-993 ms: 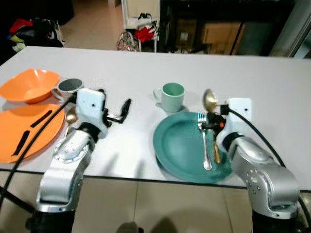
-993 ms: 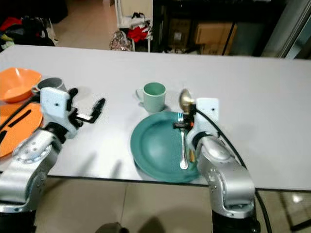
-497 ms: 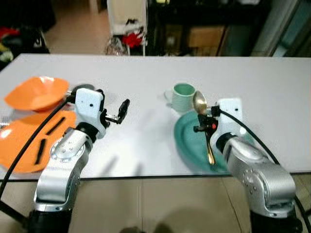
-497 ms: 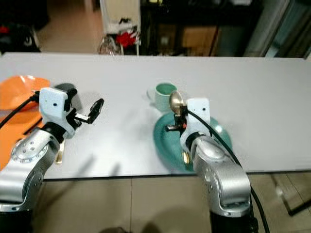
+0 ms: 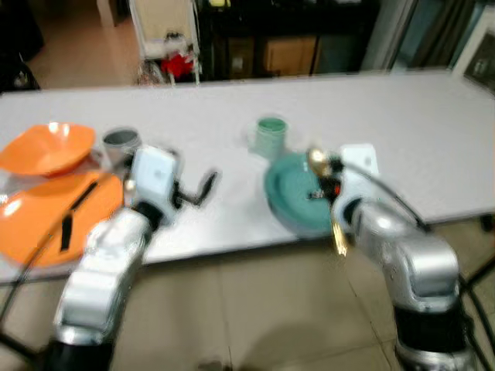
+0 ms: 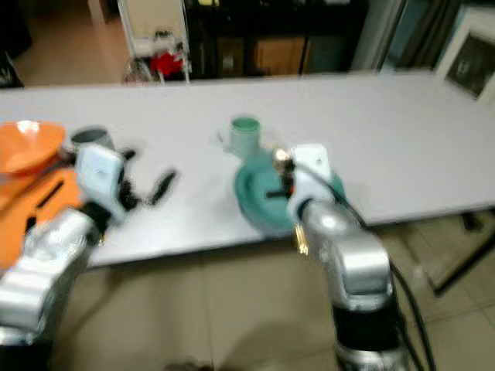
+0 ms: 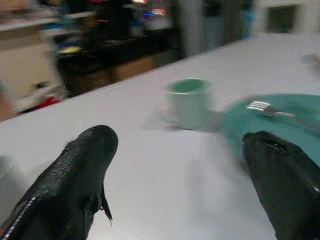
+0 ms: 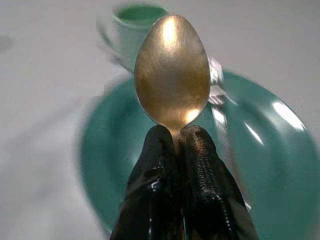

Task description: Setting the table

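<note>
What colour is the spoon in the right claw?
Gold, seen best in the right wrist view: spoon.

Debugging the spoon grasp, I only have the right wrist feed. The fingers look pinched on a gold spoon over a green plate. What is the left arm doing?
Observer: The left gripper hangs above bare table between the orange plate and the green plate, fingers apart, holding nothing.
Operator: Anything on the orange plate?
Observer: Two dark strips lie on it; the blur hides what they are. An orange bowl sits behind it.
Operator: How does the spoon sit in the head view?
Observer: The gold spoon stands bowl up in the right gripper, with its handle reaching down past the table's near edge.
</note>
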